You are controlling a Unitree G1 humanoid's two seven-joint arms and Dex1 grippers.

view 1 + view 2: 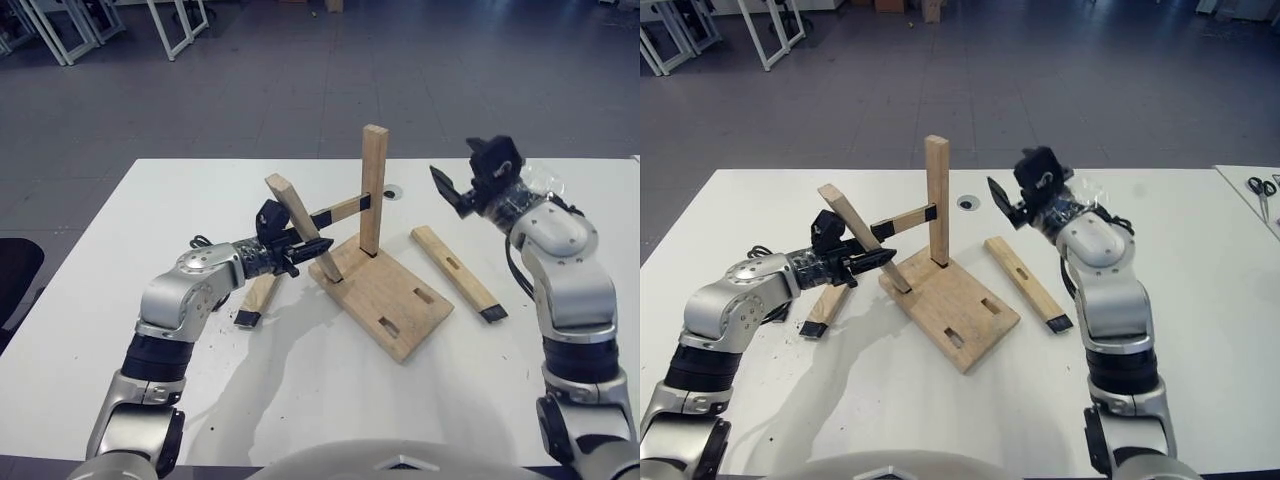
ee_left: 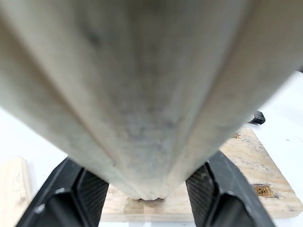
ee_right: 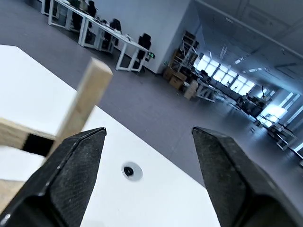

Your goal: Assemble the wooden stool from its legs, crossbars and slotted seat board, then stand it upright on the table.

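Your left gripper (image 1: 303, 245) is clamped on the tilted leg (image 1: 288, 203). Its foot seems to rest at the left edge of the seat board (image 1: 375, 290), though the contact is hard to see. A crossbar (image 1: 342, 210) joins it to the upright leg (image 1: 374, 180), which stands in a slot. Your right gripper (image 1: 470, 180) hangs open above the surface (image 1: 150, 220), near a loose leg (image 1: 455, 270).

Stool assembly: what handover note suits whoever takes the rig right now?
Left hand: shut on the tilted leg, its lower end at the seat board.
Right hand: open, empty, raised beside the upright leg.
Done: upright leg stands in the board; crossbar links both legs.
To do: seat the tilted leg, fit the right loose leg and left loose piece, stand the stool up.
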